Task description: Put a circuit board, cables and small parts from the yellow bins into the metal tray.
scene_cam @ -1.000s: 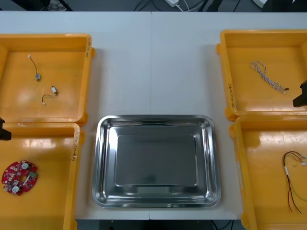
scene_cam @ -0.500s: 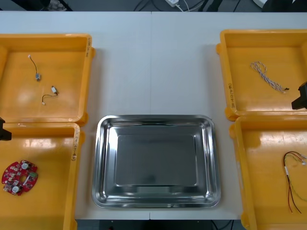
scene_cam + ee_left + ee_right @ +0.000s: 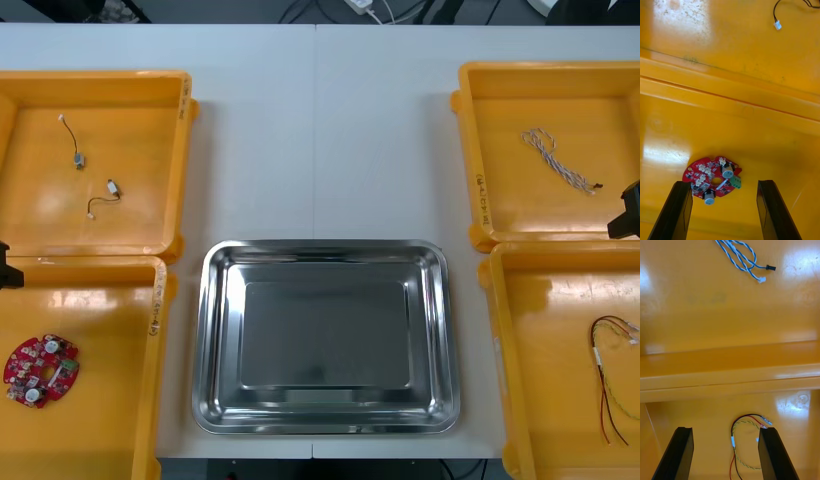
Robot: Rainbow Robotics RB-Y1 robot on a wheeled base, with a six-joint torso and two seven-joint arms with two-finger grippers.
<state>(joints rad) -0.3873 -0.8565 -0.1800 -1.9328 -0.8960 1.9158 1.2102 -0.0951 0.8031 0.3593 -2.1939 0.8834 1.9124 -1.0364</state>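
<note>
A round red circuit board (image 3: 40, 368) lies in the near left yellow bin (image 3: 110, 420). In the left wrist view the board (image 3: 713, 180) sits just beyond my left gripper (image 3: 724, 212), which is open above that bin. The left gripper (image 3: 3, 270) is at the table's left edge. My right gripper (image 3: 628, 212) hangs open over the wall between the two right bins. Between its fingers (image 3: 679, 453) lies the red and yellow cable (image 3: 747, 442). The twisted blue and white cable (image 3: 741, 255) lies in the bin beyond. The metal tray (image 3: 215, 300) is bare and shiny.
Two small metal parts (image 3: 78, 158) with short wires lie in the far left bin (image 3: 140, 220). A wire end with a white plug (image 3: 777, 24) shows past the bin wall. The blue and white cable (image 3: 560, 160) is in the far right bin (image 3: 500, 200), and the red and yellow cable (image 3: 612, 375) in the near right bin (image 3: 540, 400).
The right gripper has shifted slightly toward the near right bin. The left gripper has stayed in place. Nothing in the bins has moved.
</note>
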